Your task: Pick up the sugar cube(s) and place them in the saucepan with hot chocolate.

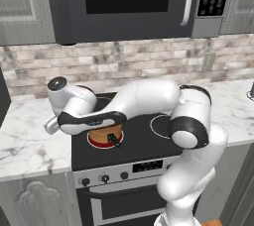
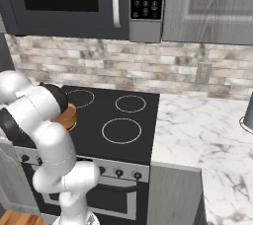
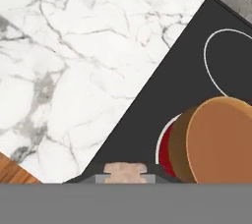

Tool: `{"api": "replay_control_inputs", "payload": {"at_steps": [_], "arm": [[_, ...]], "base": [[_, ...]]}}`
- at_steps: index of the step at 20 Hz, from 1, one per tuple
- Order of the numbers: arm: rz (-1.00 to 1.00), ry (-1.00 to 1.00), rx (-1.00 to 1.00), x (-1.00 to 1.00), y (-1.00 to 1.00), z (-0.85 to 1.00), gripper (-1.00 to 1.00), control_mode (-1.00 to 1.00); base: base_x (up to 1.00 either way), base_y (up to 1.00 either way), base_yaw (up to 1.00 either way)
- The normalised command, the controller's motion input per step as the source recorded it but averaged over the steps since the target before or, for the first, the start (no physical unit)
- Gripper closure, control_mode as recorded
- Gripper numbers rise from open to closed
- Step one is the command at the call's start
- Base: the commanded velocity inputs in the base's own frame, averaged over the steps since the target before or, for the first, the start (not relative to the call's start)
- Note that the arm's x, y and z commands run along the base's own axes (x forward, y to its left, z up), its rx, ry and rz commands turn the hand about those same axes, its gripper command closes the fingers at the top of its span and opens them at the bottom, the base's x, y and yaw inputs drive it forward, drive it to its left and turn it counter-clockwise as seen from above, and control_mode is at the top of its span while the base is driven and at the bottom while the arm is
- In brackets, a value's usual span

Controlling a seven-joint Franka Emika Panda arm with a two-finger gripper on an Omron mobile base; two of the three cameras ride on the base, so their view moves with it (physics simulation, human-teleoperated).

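The copper-orange saucepan (image 3: 216,139) with its flat brown surface stands on a red-glowing front-left burner (image 3: 166,150); it also shows under my forearm (image 1: 105,136) and behind my arm (image 2: 67,115). A pale tan sugar cube (image 3: 125,169) sits pinched between my fingertips, with the gripper (image 3: 125,175) shut on it. In the left base view the gripper (image 1: 49,126) hangs over the stove's left edge, just left of the pan. The pan's black handle (image 1: 115,140) points toward the stove front.
White marble counter (image 3: 74,61) lies left of the black stovetop (image 1: 144,141). A microwave (image 1: 129,2) hangs above. Other burner rings (image 2: 121,131) are bare. A dark object (image 2: 248,115) stands on the right counter. Wooden floor (image 3: 12,171) shows past the counter edge.
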Motion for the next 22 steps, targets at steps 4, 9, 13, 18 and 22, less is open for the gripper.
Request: {"api": "replay_control_inputs", "payload": {"at_steps": [4,9,13,18,22], "arm": [[0.00,0.03,0.00,-0.01,-0.98,0.04,1.00,-1.00],[0.00,0.14,0.00,0.03,-1.00,0.00,1.00,-1.00],[0.00,0.20,0.02,0.29,-0.86,-0.14,1.00,-1.00],[0.00,0.16,0.03,0.38,-0.29,-0.11,1.00,-1.00],[0.00,0.08,0.00,0.41,0.00,0.00,1.00,-1.00]], "base": [[0.00,0.00,0.00],[0.00,0.00,0.00],[0.00,0.00,0.00],[0.00,0.00,0.00],[0.00,0.00,0.00]]}}
